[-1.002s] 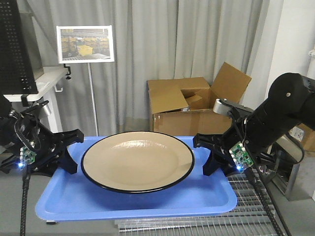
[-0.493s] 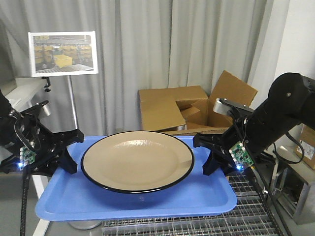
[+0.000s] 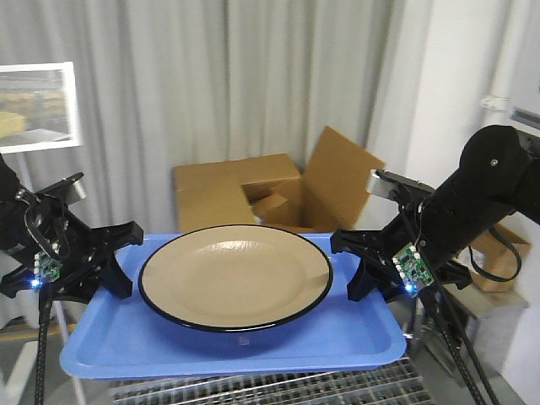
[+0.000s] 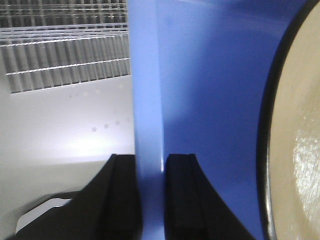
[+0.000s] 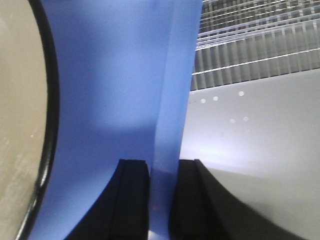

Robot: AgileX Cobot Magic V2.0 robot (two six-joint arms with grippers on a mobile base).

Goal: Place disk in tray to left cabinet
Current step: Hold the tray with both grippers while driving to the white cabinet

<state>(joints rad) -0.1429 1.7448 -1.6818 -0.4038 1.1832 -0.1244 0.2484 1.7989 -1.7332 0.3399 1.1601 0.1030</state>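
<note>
The tray (image 3: 228, 344) hangs level, long axis running nine to three, with the disk (image 3: 234, 274) flat at its center. The left gripper (image 3: 121, 260) pinches the nine o'clock rim and the right gripper (image 3: 356, 268) pinches the three o'clock rim.

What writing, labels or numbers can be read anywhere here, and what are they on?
No text is readable.
Picture sign: blurred photo, no legible words.
Cardboard boxes: no print seen.
Green circuit boards on left gripper and right gripper: too small.
Tray and disk: unmarked.
</note>
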